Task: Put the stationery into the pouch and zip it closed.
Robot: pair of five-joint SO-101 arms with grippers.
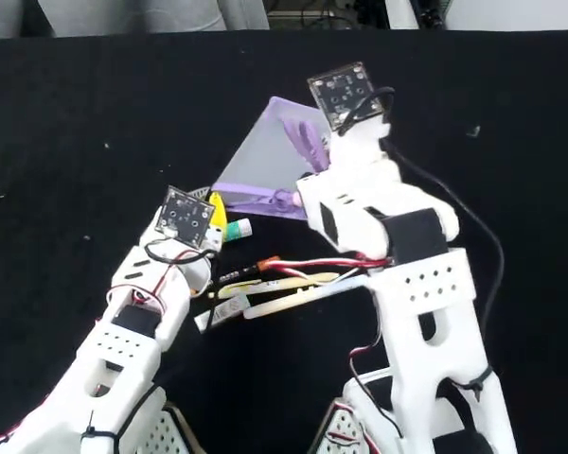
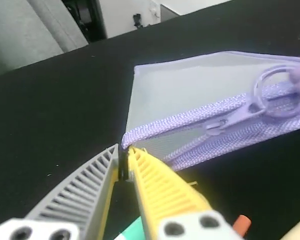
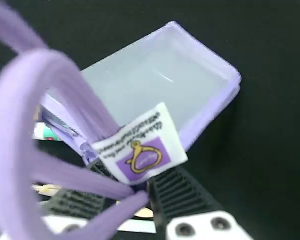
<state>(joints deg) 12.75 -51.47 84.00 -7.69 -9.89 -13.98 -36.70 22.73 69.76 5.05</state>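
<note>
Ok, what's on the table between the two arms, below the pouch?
In the high view, the loose stationery: pens and markers bunched on the black table, not yet in the pouch.

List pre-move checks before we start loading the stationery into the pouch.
1. Left claw pinching the pouch corner: ok, shut on it.
2. Right claw grip on the purple strap: ok; the strap runs through it.
3. Pouch mouth open wide enough: cannot tell; the zip pull ring sits partway along the zip.
4. Stationery inside the pouch: not ok; it lies on the table between the arms.
5. A claw free to pick up: not ok; both are at the pouch.
</note>
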